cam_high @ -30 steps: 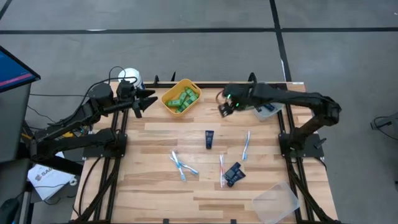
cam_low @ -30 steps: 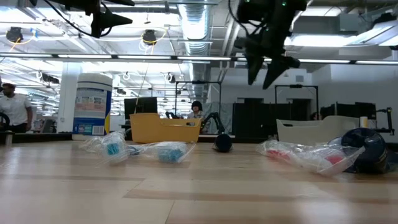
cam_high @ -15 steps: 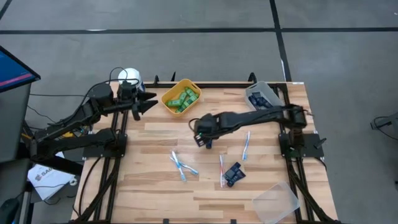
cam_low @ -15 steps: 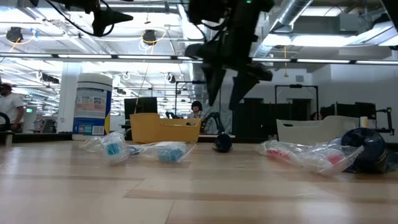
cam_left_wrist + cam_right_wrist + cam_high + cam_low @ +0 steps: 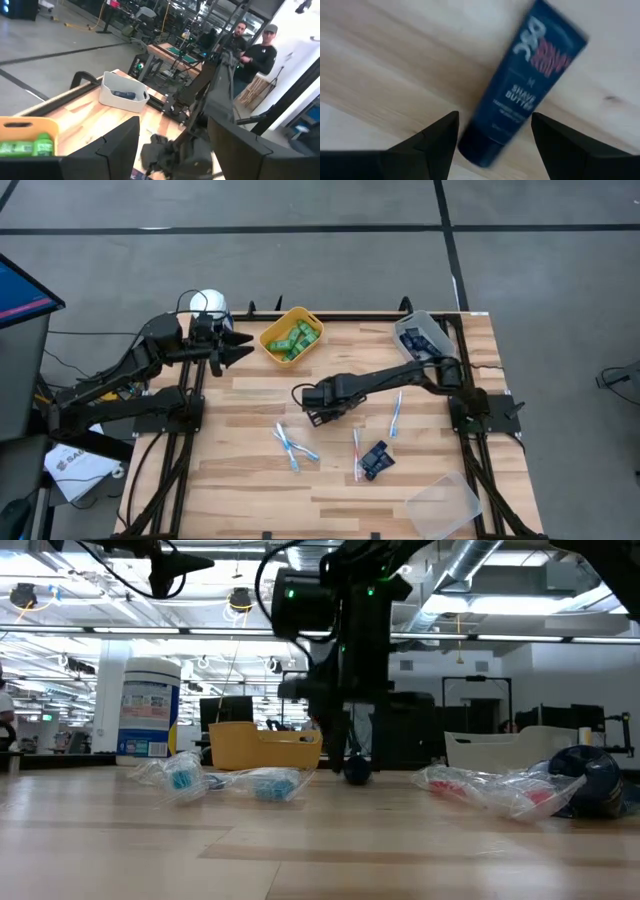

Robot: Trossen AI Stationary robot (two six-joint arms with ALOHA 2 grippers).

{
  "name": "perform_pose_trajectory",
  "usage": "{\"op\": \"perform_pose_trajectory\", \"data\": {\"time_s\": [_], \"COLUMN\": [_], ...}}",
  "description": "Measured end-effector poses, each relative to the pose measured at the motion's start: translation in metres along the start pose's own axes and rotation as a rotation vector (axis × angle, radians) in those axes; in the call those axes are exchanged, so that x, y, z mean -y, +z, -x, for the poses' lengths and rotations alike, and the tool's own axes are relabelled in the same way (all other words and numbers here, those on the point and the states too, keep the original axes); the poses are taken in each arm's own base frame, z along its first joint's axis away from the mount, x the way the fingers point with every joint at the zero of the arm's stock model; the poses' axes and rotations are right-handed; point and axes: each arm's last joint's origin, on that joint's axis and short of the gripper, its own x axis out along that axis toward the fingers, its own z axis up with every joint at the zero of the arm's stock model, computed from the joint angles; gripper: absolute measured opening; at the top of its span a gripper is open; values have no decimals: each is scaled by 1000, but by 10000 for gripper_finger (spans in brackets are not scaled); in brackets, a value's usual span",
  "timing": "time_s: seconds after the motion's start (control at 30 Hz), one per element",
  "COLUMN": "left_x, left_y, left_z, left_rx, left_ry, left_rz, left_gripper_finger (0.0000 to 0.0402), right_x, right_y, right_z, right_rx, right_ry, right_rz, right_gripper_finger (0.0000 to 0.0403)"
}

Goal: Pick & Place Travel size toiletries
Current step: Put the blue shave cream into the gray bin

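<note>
A dark navy tube [image 5: 525,90] lies flat on the wood in the middle of the table. My right gripper [image 5: 494,116] is open and low over it, with one finger on each side of the cap end and not touching. In the high view the right gripper [image 5: 322,406] covers the tube. The low view shows the right gripper [image 5: 345,752] pointing down just above the tube's dark cap [image 5: 358,772]. My left gripper [image 5: 236,346] is open and raised near the far-left edge. Toothbrushes [image 5: 295,446] lie flat, and two navy tubes [image 5: 376,460] lie nearer the near edge.
A yellow bin [image 5: 291,337] of green bottles stands at the far edge, with a grey bin [image 5: 422,335] holding navy tubes at the far right. A clear bin [image 5: 445,502] sits at the near-right corner. A white-lidded canister [image 5: 208,304] stands by the left arm. People stand beyond the table.
My right gripper has swung from above the grey bin at the far right toward the table's left and near side. It has come down over the navy tube in the middle of the table. The tube and the other items have not moved.
</note>
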Motion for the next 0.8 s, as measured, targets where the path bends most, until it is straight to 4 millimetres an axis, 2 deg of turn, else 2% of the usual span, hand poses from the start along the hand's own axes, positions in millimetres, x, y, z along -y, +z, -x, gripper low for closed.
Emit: {"op": "perform_pose_trajectory", "data": {"time_s": [0.07,0.2,0.5,0.7,0.8], "left_x": [0,0,0,1,1], "left_y": [0,0,0,0,-1], "left_z": [0,0,0,0,0], "left_rx": [-1,-4,-5,-13,-18], "left_ry": [-2,-9,-9,-27,-36], "left_rz": [5,5,5,5,5], "left_gripper_finger": [232,232,232,232,232], "right_x": [-5,-9,-9,-11,-5], "right_y": [-3,-7,-8,-6,-4], "right_z": [-10,-14,-12,-7,10], "right_rx": [-19,-39,-37,-45,-48], "right_ry": [12,26,30,19,-31], "right_rz": [-3,0,4,57,98], "right_gripper_finger": [240,221,116,116,116]}}
